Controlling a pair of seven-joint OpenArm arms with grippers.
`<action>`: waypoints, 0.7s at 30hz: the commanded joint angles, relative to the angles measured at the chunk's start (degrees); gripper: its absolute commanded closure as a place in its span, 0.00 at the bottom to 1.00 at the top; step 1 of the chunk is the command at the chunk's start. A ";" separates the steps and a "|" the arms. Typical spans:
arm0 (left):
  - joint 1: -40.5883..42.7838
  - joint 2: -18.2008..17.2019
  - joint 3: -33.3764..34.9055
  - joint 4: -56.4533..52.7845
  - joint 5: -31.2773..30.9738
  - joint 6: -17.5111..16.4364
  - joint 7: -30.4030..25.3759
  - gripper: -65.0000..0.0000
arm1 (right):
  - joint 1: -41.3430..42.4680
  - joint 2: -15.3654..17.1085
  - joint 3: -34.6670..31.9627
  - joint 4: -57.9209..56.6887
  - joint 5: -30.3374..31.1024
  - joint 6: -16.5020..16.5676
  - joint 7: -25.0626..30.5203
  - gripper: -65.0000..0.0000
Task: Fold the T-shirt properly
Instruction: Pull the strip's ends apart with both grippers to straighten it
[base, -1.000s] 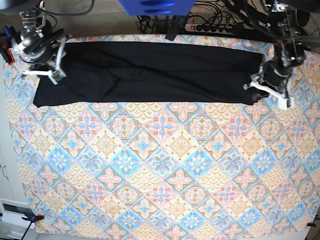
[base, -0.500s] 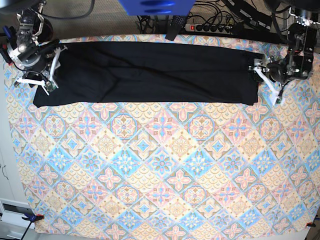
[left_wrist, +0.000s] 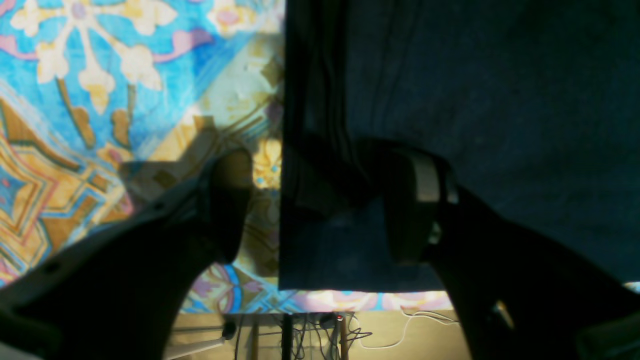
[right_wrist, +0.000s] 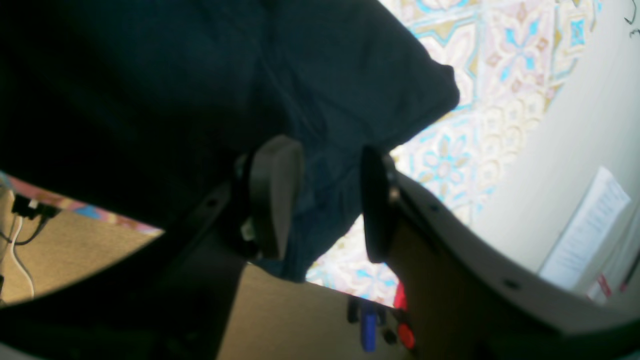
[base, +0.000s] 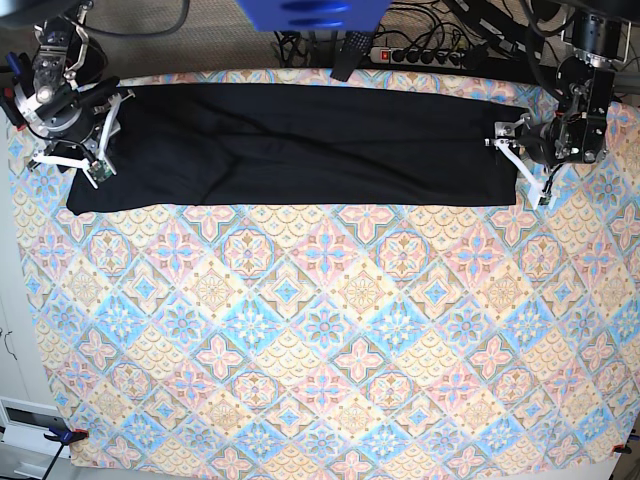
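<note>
Jaws on the left gripper (base: 520, 160) now stand apart, straddling the end hem of the T-shirt (base: 300, 145) without pinching it: in the left wrist view one finger (left_wrist: 225, 200) sits over the patterned tablecloth (base: 320, 340) and the other over black fabric. A second ago this gripper was higher up; it has come down and opened its jaws wider. The right gripper (base: 100, 135), at the opposite end, has its jaws half apart and empty, well above the cloth. The shirt lies as a long flat band across the far side of the tabletop, so the lengthwise fold looks done; I judge that a crosswise fold remains.
</note>
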 joint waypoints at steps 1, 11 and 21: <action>-0.09 0.93 -0.08 -0.14 -1.82 -2.34 -1.81 0.39 | 0.16 0.88 0.36 0.89 0.30 -0.32 0.60 0.65; 0.00 4.09 -4.47 -0.14 -6.04 -8.93 -2.42 0.78 | 0.16 0.88 0.36 0.89 0.30 -0.32 0.60 0.65; 0.61 4.18 -20.91 -0.14 -8.24 -9.02 -2.51 1.00 | 0.16 0.88 0.45 0.89 0.30 -0.32 0.60 0.65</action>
